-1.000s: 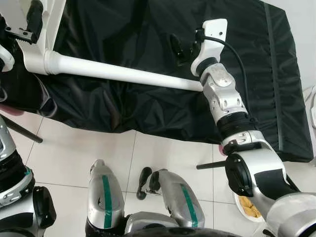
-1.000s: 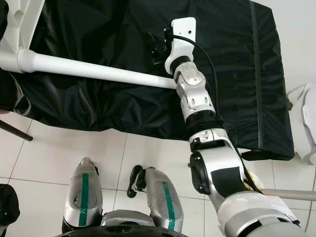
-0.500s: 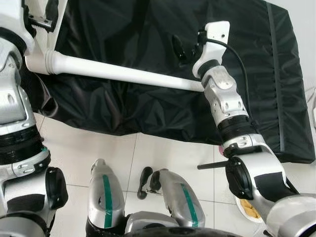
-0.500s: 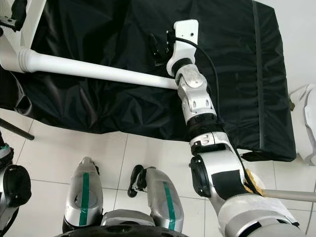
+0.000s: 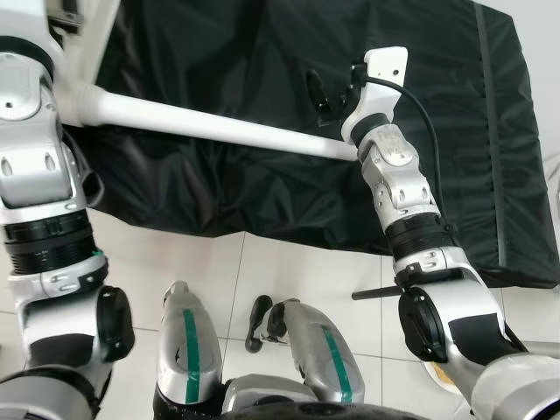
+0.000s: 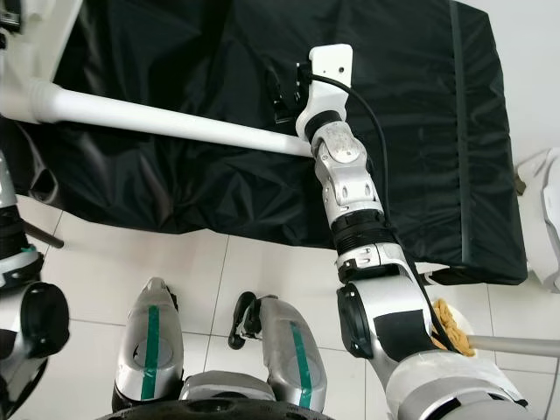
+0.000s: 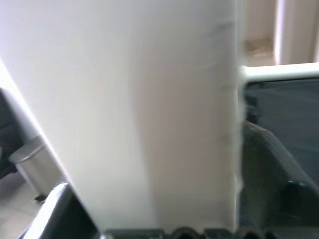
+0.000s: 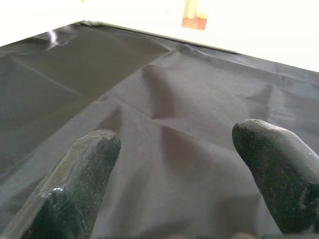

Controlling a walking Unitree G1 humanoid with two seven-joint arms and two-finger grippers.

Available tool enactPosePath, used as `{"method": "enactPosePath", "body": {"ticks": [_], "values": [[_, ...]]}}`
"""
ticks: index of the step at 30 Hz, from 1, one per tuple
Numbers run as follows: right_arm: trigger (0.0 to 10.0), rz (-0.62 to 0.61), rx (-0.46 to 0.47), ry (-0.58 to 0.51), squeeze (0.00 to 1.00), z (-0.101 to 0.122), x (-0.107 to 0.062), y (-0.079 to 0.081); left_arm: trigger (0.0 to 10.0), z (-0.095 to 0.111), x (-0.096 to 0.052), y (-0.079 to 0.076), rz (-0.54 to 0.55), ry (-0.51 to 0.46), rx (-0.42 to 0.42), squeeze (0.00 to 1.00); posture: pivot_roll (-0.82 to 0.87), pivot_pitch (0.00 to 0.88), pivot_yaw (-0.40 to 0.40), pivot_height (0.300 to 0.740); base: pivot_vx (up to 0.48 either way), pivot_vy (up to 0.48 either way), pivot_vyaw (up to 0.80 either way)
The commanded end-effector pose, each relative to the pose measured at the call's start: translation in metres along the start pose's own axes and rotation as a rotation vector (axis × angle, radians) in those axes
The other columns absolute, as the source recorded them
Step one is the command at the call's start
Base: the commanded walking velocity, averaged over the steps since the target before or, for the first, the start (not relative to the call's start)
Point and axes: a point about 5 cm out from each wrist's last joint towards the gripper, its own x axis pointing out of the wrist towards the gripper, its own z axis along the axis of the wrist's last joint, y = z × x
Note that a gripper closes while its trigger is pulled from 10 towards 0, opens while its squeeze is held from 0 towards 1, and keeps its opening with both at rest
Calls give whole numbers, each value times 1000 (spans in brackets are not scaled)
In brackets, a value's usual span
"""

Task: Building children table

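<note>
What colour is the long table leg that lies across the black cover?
White. The table leg shows best in the left eye view, against the black cover.

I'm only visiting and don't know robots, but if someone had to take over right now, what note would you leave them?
Left gripper: clamped on a flat white panel of the table, at the scene's upper left.
Right gripper: open, holding nothing, over the black cloth just past the leg's free end.
White table leg: lies across the cloth, its collar end meeting the white part at the left.
Done: leg appears seated in its socket; can't confirm it is tight.
Left: check that joint, fit any remaining legs, turn the table upright.
</note>
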Motion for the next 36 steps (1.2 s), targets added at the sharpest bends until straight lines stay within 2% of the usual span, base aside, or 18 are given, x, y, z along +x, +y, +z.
{"method": "enactPosePath", "body": {"ticks": [1,9,10,12,13,14,15,17,18,19,20,23,25,27,29,33,36], "values": [[10000,-24,1,23,0,-5,-4,-6,0,2,1,3,59,-13,10,0,227,101,-152,740,0,0,0],[10000,-25,0,29,0,-6,-6,-6,0,3,0,-3,30,-17,-16,0,226,101,-149,740,0,0,0],[10000,-26,0,30,0,-6,-6,-6,5451,4,-1,-3,26,-14,-16,0,226,100,-150,740,0,0,0],[10000,-26,0,30,0,-6,-6,-6,5451,4,-1,-3,26,-14,-16,0,226,100,-150,740,0,0,0],[10000,-26,-1,31,0,-5,-6,-6,10000,6,-4,-8,-17,-30,-26,0,228,108,-152,740,0,0,0],[10000,-26,-1,31,0,-5,-6,-6,10000,6,-4,-8,-17,-30,-26,0,228,108,-152,740,0,0,0],[10000,-26,-4,32,0,-5,-5,-7,10000,10,-9,-15,-85,-61,-53,0,231,112,-154,740,0,0,0],[10000,-26,-4,32,0,-5,-5,-7,10000,10,-9,-15,-85,-61,-53,0,231,112,-154,740,0,0,0],[10000,-25,-6,33,0,-5,-5,-7,10000,13,-15,-23,-160,-95,-81,0,234,117,-156,740,0,0,0],[10000,-25,-6,33,0,-5,-5,-7,10000,13,-15,-23,-160,-95,-81,0,234,117,-156,740,0,0,0],[10000,-23,-9,33,0,-5,-5,-8,10000,17,-23,-31,-239,-129,-111,0,237,123,-158,740,0,0,0],[10000,-23,-9,33,0,-5,-5,-8,10000,17,-23,-31,-239,-129,-111,0,237,123,-158,740,0,0,0],[10000,-22,-16,34,0,-3,-3,-10,10000,24,-43,-41,-382,-192,-163,0,245,137,-164,740,0,0,0],[10000,-24,-20,37,0,-3,-2,-12,10000,27,-56,-45,-446,-231,-183,0,252,144,-170,740,0,0,0],[10000,-24,-20,37,0,-3,-2,-12,10000,27,-56,-45,-446,-231,-183,0,252,144,-170,740,0,0,0],[10000,-22,-23,44,0,-3,0,-12,10000,27,-70,-46,-517,-252,-212,0,269,157,-183,740,0,0,0],[10000,-19,-23,45,0,-3,1,-11,10000,26,-74,-46,-545,-258,-214,0,272,159,-185,740,0,0,0]]}}
